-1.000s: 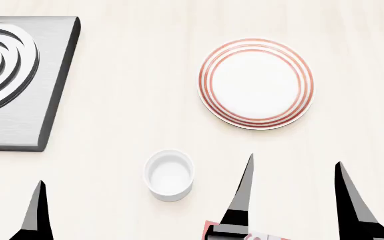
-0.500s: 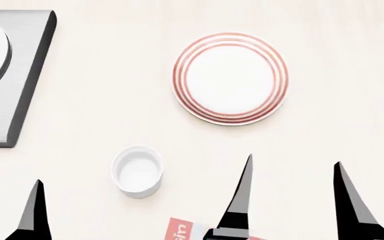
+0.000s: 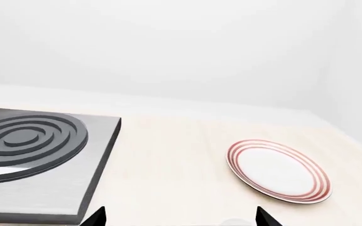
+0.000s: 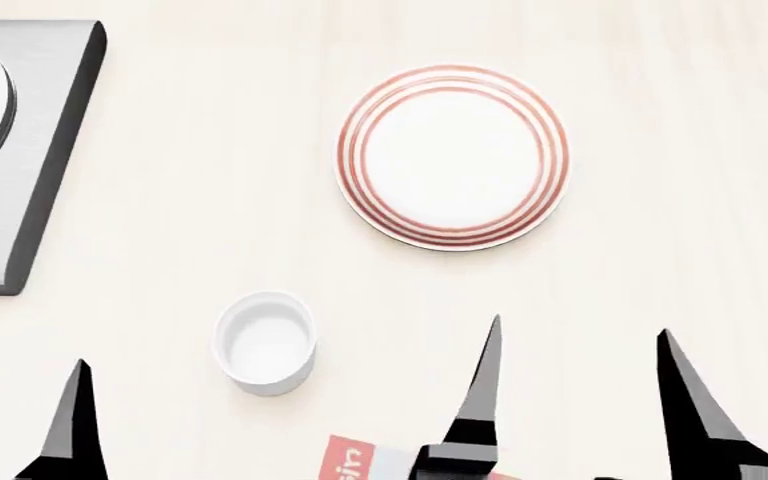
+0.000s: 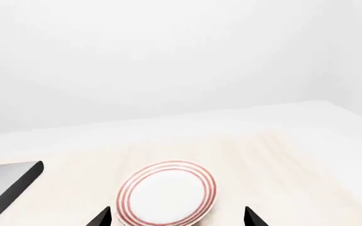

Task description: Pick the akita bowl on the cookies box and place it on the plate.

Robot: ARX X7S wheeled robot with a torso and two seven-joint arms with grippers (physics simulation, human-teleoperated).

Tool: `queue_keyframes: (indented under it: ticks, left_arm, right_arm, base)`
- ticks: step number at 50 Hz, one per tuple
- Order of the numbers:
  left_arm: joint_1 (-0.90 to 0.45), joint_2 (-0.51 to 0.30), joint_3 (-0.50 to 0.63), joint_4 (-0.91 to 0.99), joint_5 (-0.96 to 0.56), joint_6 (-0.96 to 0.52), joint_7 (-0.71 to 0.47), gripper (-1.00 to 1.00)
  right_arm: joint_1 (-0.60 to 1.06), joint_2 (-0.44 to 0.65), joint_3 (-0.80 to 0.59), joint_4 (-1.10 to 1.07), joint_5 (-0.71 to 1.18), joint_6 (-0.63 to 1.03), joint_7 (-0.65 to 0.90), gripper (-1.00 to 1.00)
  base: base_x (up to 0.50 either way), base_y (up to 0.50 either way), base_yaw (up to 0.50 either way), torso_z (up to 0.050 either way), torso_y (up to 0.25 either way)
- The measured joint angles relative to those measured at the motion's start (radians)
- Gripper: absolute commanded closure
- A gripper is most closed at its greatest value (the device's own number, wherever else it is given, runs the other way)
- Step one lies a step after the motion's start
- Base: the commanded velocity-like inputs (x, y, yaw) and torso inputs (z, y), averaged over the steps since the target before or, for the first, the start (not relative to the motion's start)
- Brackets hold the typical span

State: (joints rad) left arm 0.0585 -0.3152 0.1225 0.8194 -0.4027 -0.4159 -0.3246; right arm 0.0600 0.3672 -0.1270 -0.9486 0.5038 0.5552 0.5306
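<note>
Our right fingers [image 4: 578, 350] stand wide apart over the pale worktop [image 4: 678, 120], holding nothing. Our left fingers [image 4: 77, 400]: also wide apart. The plate [image 4: 452, 157] lies ahead. A corner of the cookies box [image 4: 355, 460] shows; no akita bowl visible.

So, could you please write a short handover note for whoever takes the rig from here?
Left gripper: only one finger shows at the head view's lower edge; in its wrist view both tips are spread with nothing between them, so open.
Right gripper: open, empty, fingers wide apart.
Plate: bare on the table, ahead of the right gripper.
Cookies box: only a corner shows at the bottom edge, partly behind the right gripper.
Akita bowl: not in view.
White cup and stove burner are not part of the job.
Done: nothing yet. Left: find the bowl, grasp it, set it on the plate.
</note>
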Motion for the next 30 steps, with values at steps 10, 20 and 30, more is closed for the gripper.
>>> queue_keyframes:
  ticks: [10, 20, 30]
  left_arm:
    - [-0.004, -0.005, -0.001, -0.014, -0.008, 0.005, -0.005, -1.0]
    - [-0.004, -0.01, 0.006, -0.018, -0.011, 0.009, -0.011, -1.0]
    - [-0.003, -0.015, 0.015, -0.019, -0.012, 0.011, -0.017, -1.0]
  right_arm:
    - [0.093, 0.236, -0.035, -0.062, 0.367, 0.019, 0.248, -1.0]
    - [0.329, 0.612, -0.498, -0.086, 0.545, -0.355, 0.508, -1.0]
    - [0.841, 0.78, -1.27, -0.094, 0.579, -0.708, 0.732, -1.0]
  base:
    - [0.0, 0.0, 0.0, 0.0, 0.0]
    - [0.0, 0.0, 0.0, 0.0, 0.0]
    - [0.0, 0.0, 0.0, 0.0, 0.0]
